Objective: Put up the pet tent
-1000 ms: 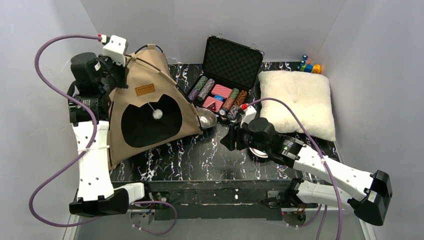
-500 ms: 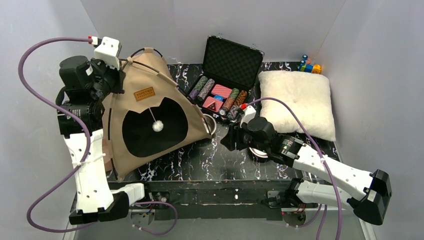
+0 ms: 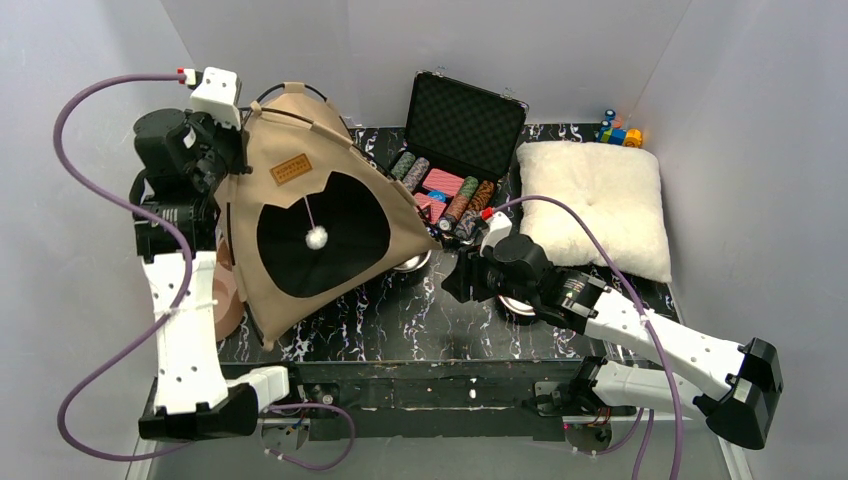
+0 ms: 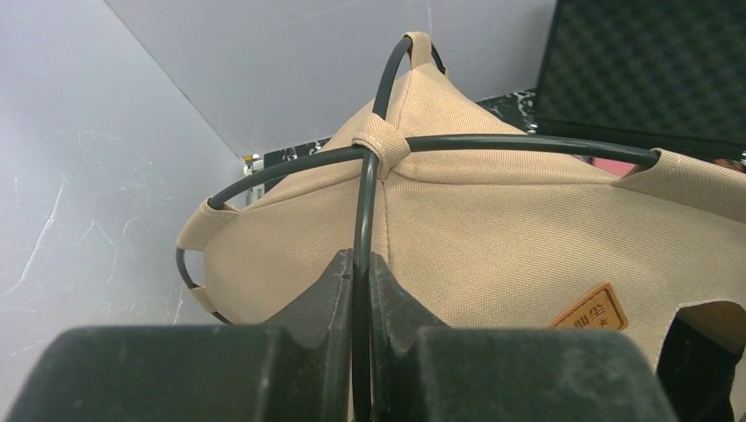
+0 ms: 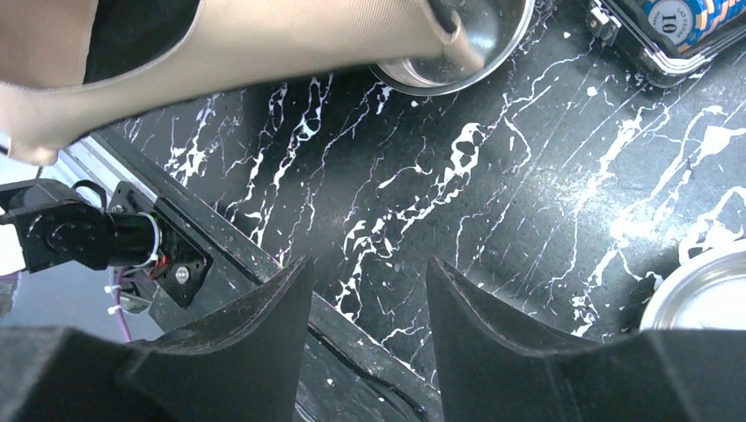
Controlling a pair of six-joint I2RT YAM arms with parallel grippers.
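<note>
Tent sat on the left part of the table: tan canvas, tipped so its dark arched entrance faced up & toward the front. Small brown label above the entrance, white pom-pom hanging in the opening. Left gripper was up at the tent's back-left side, fingers pinched together on a thin black pole, just below the canvas loop where the poles crossed. Pole ran straight down btwn the two pads, w/ no gap either side that I could see. Tent's right corner reached out over a metal bowl, and from the wrist view the tip looked to be hanging clear of the rim. Its near corner came down close to the table's front edge.

Right gripper hung low over the black marble-pattern tabletop, mid-table, fingers apart, nothing btwn them, clear of the tent. Second round metal dish lay just to its right, partly under the arm in the top view. Behind stood an open black case w/ rows of poker chips, tent corner just beside it. White fluffy cushion lay on the right side, well apart from the tent. Few small coloured bits in the back-right corner, too small to tell what.
</note>
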